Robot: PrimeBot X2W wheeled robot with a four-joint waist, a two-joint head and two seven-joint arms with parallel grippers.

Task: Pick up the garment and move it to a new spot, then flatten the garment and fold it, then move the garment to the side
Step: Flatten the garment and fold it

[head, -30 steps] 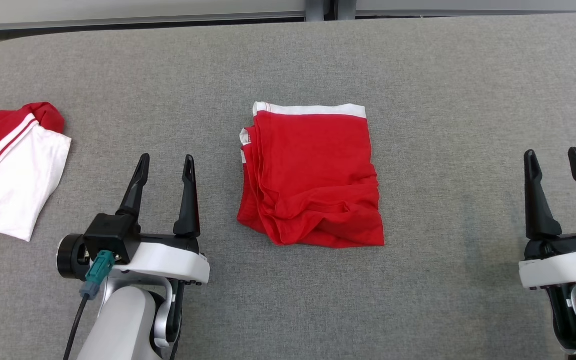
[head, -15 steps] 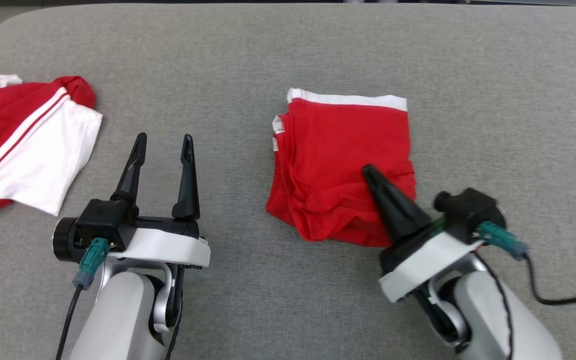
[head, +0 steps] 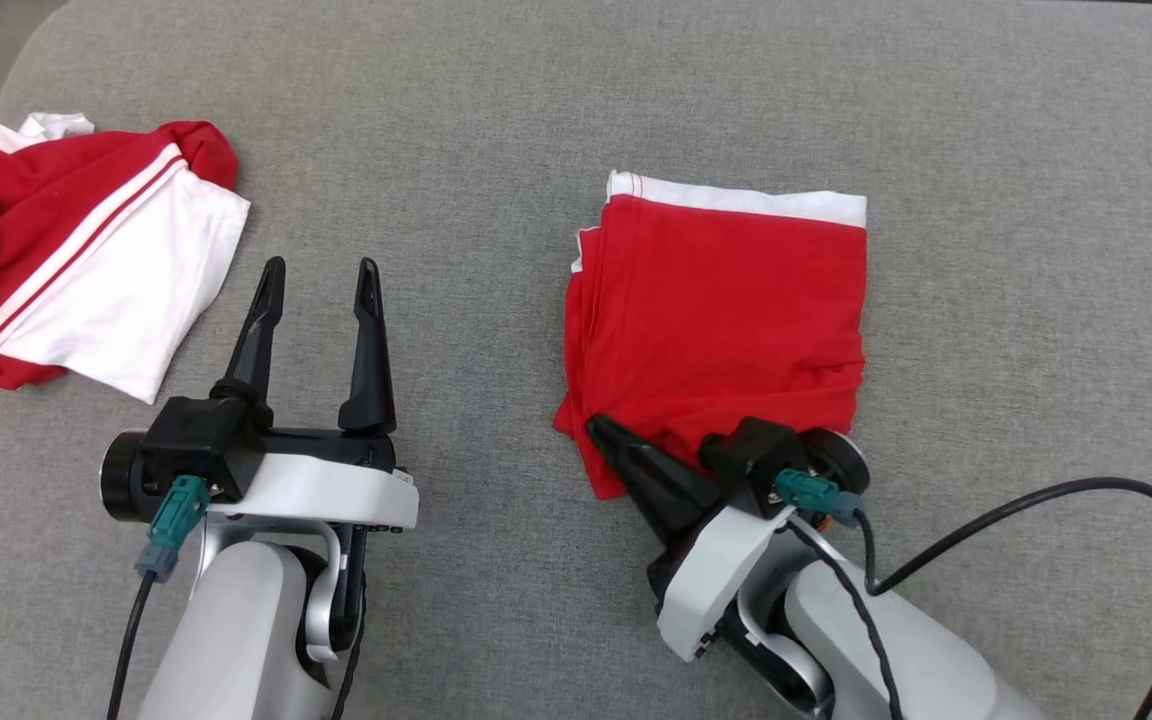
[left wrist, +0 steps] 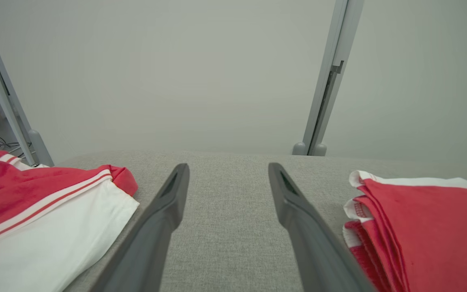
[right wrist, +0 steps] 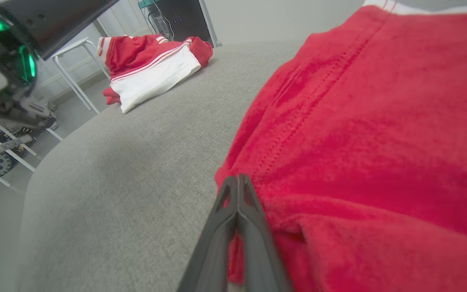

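garment (head: 726, 300): red, white-banded, folded square | right end effector (head: 598, 428): clenched on its corner | left end effector (head: 322, 265): released

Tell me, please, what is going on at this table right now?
The robot's right gripper is shut on the near left corner of the folded red garment, which lies flat on the grey table. Its left gripper hangs open beside it, holding nothing. A red-and-white garment lies crumpled at the table's left.
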